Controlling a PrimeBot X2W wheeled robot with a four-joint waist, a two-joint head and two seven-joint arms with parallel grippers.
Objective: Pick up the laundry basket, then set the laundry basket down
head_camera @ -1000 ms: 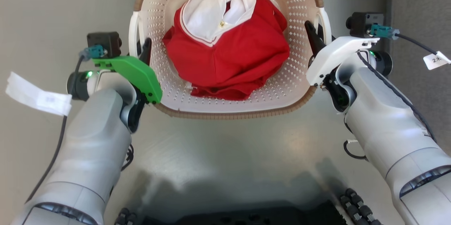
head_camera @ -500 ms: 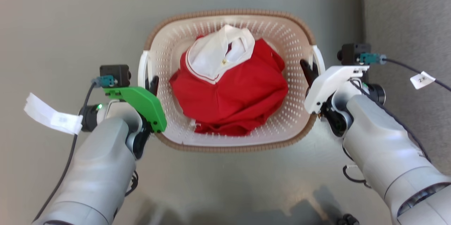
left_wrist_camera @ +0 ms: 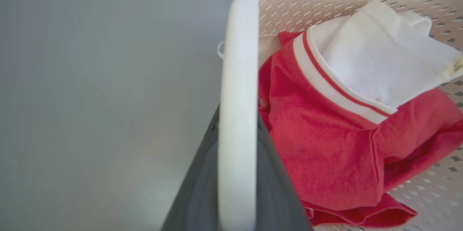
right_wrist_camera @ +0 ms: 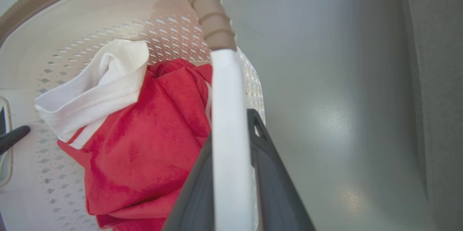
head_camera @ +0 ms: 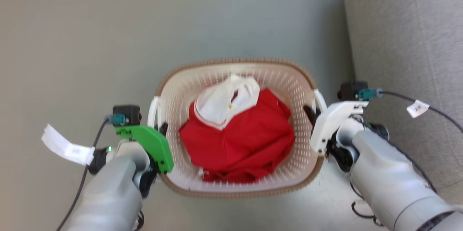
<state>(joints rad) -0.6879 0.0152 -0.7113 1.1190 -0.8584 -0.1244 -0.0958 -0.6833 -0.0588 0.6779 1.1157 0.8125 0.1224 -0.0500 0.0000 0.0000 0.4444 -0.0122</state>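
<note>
The laundry basket [head_camera: 237, 60], a red polo shirt [head_camera: 249, 144] heaped inside, sits level between the two arms over the grey floor [head_camera: 90, 42], though from above I can't say whether its base is off the ground. The left hand [head_camera: 161, 129] is closed tight on the left handle [head_camera: 153, 109] and the right hand [head_camera: 310, 112] on the right handle [head_camera: 319, 100], one either side, presumably so the load stays balanced and doesn't tip.

Left tool [head_camera: 159, 128]: green housing [head_camera: 150, 144], dark fingers [head_camera: 164, 128], black camera [head_camera: 126, 114], white-tagged black cable [head_camera: 81, 187].
Right tool [head_camera: 311, 110]: white housing [head_camera: 331, 122], black camera [head_camera: 349, 90], teal connector [head_camera: 366, 94], tagged cable [head_camera: 445, 117].
Forearms [head_camera: 108, 194]: glossy silver-grey.
</note>
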